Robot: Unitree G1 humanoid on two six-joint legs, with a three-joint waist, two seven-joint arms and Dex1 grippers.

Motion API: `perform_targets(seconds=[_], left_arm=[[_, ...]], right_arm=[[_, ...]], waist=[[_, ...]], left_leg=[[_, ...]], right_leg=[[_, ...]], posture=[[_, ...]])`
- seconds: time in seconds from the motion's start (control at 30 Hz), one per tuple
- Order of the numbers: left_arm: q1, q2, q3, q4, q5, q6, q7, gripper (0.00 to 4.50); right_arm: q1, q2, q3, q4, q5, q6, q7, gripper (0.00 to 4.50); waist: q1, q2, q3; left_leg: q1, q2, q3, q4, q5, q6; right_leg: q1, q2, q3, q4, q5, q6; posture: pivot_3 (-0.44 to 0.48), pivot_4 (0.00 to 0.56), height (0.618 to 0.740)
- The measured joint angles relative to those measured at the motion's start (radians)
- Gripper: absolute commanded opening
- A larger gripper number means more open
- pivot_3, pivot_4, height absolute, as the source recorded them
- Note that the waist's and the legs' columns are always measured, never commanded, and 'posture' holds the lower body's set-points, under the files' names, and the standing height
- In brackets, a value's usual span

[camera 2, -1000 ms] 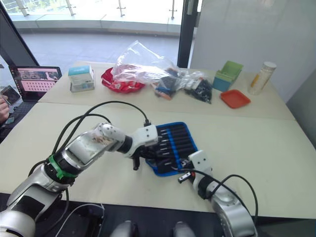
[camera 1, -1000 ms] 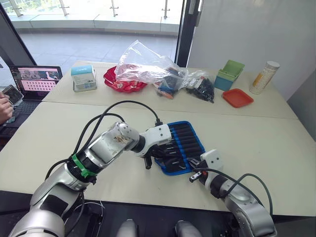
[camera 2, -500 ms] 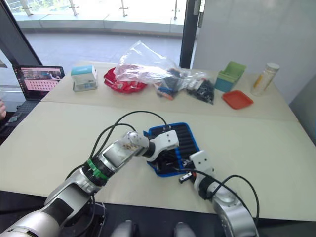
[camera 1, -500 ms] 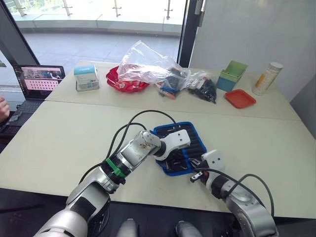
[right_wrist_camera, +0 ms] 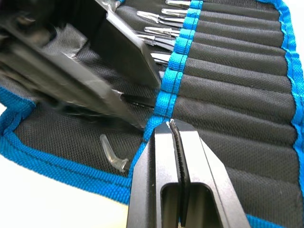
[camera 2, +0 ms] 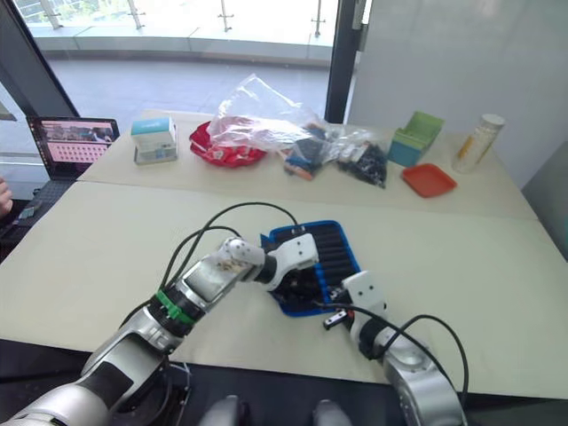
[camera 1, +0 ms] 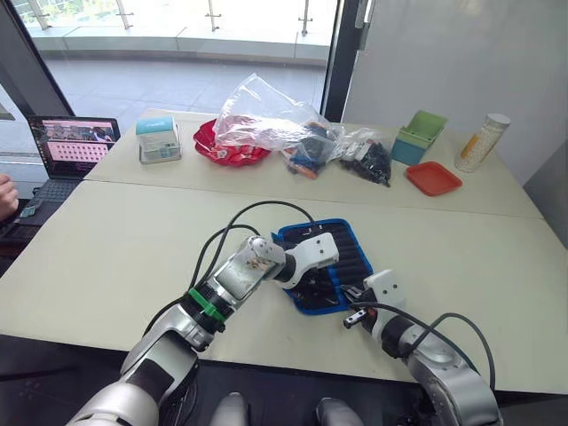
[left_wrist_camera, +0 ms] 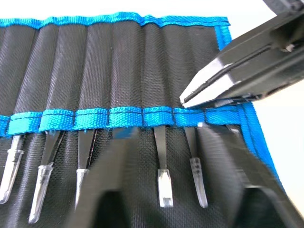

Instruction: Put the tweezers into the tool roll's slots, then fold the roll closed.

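Observation:
The tool roll (camera 1: 351, 256) lies open and flat on the table, black with blue edging. Several tweezers (left_wrist_camera: 163, 183) sit in the slots (left_wrist_camera: 128, 71), their silvery tips poking out below the blue band. My left gripper (camera 1: 310, 283) hovers low over the roll's near half. It is open, its fingers (left_wrist_camera: 110, 190) spread on either side of two tweezer tips, with nothing between them. My right gripper (right_wrist_camera: 171, 128) is shut, its tip resting on the blue band near the roll's right end, close beside the left gripper.
Along the far side of the table stand a clear plastic bag (camera 1: 266, 111), a red dish (camera 1: 226, 149), a small box (camera 1: 158, 139), green bins (camera 1: 420, 135), an orange tray (camera 1: 433, 177) and a bottle (camera 1: 481, 142). A laptop (camera 1: 71, 142) sits far left.
My left gripper has moved from the roll's left edge to over its near half, and its fingers have spread apart. The right gripper has stayed put. The camera has shifted slightly.

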Motion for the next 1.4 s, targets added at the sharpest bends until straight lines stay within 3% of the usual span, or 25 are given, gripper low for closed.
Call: perform_targets(seconds=[0.1, 0.13, 0.27, 0.4, 0.5, 0.7, 0.93, 0.97, 1.17, 1.37, 1.4], left_arm=[[0.003, 0.065, 0.079, -0.088, -0.023, 0.025, -0.014, 4.34], [0.013, 0.087, 0.115, -0.124, -0.045, 0.037, -0.023, 4.47], [0.119, 0.171, 0.262, -0.225, -0.123, 0.041, -0.042, 4.47], [0.356, 0.219, 0.45, -0.286, -0.175, -0.097, -0.026, 4.47], [0.492, 0.256, 0.566, -0.331, -0.238, -0.083, -0.018, 4.47], [0.755, 0.265, 0.801, -0.49, -0.407, -0.081, -0.006, 4.5], [0.892, 0.268, 0.877, -0.537, -0.449, -0.095, 0.023, 4.5], [0.901, 0.268, 0.88, -0.537, -0.448, -0.104, 0.028, 4.5], [0.93, 0.268, 0.88, -0.546, -0.448, -0.136, 0.056, 4.5], [0.952, 0.277, 0.88, -0.549, -0.448, -0.156, 0.063, 4.5], [0.953, 0.279, 0.88, -0.549, -0.448, -0.156, 0.063, 4.5]], right_arm=[[-0.001, 0.0, 0.003, 0.0, 0.0, 0.0, 0.002, 0.0], [-0.003, 0.0, 0.004, 0.001, 0.0, -0.001, 0.002, 0.0], [-0.01, 0.0, 0.007, 0.006, 0.001, -0.002, 0.006, 0.0], [-0.009, 0.002, 0.004, 0.005, 0.01, -0.019, 0.01, 0.0], [0.0, 0.002, -0.002, -0.001, 0.011, -0.028, 0.017, 0.0], [0.03, 0.0, -0.001, -0.08, 0.026, -0.087, 0.051, 1.86], [-0.011, -0.06, 0.023, -0.192, 0.032, -0.103, 0.1, 4.32], [-0.038, -0.062, 0.056, -0.194, 0.022, -0.102, 0.106, 4.46], [-0.115, -0.008, 0.325, -0.119, -0.126, -0.118, 0.078, 4.46], [-0.127, 0.053, 0.379, 0.003, -0.309, -0.191, -0.064, 4.46], [-0.127, 0.058, 0.38, 0.012, -0.325, -0.203, -0.08, 4.23]], waist=[[-0.005, 0.0, 0.0], [-0.007, 0.0, 0.0], [-0.019, 0.001, 0.0], [-0.019, 0.002, 0.0], [-0.017, 0.002, 0.001], [-0.016, 0.004, 0.003], [-0.018, 0.004, 0.004], [-0.02, 0.004, 0.004], [-0.019, 0.004, 0.004], [-0.016, 0.003, 0.004], [-0.017, 0.003, 0.004]], left_leg=[[0.0, 0.0, 0.0, -0.001, 0.0, 0.0], [0.0, 0.0, 0.0, -0.001, 0.0, 0.0], [0.001, 0.001, 0.0, -0.003, 0.0, 0.0], [0.001, 0.002, 0.0, -0.004, 0.0, 0.0], [0.001, 0.001, 0.0, -0.004, 0.0, 0.0], [-0.001, 0.001, 0.0, -0.004, 0.0, 0.0], [0.001, 0.002, 0.001, -0.004, 0.0, -0.001], [0.001, 0.003, 0.001, -0.004, 0.0, -0.001], [-0.001, 0.002, 0.001, -0.004, 0.0, -0.001], [-0.002, 0.001, 0.001, -0.004, 0.0, -0.001], [-0.002, 0.001, 0.002, -0.004, 0.0, -0.001]], right_leg=[[0.0, 0.0, 0.0, 0.0, 0.0, 0.0], [0.0, 0.0, 0.0, 0.0, 0.0, 0.0], [0.0, 0.0, -0.001, 0.0, 0.0, 0.0], [-0.001, 0.0, -0.001, 0.0, 0.0, -0.001], [-0.001, -0.001, -0.001, 0.0, 0.0, -0.001], [-0.003, -0.002, -0.001, 0.0, 0.0, -0.001], [-0.003, -0.002, -0.002, 0.0, 0.0, -0.001], [-0.003, -0.001, -0.002, 0.0, 0.0, -0.001], [-0.006, -0.003, -0.002, 0.001, 0.001, -0.002], [-0.009, -0.004, -0.002, 0.004, 0.001, -0.002], [-0.009, -0.004, -0.002, 0.004, 0.001, -0.002]], posture=[[0.0, 0.15, 0.717], [0.0, 0.15, 0.717], [0.0, 0.15, 0.717], [0.0, 0.15, 0.717], [0.0, 0.15, 0.717], [0.0, 0.15, 0.717], [0.0, 0.15, 0.717], [0.0, 0.15, 0.717], [0.0, 0.15, 0.717], [0.0, 0.15, 0.717], [0.0, 0.15, 0.717]])
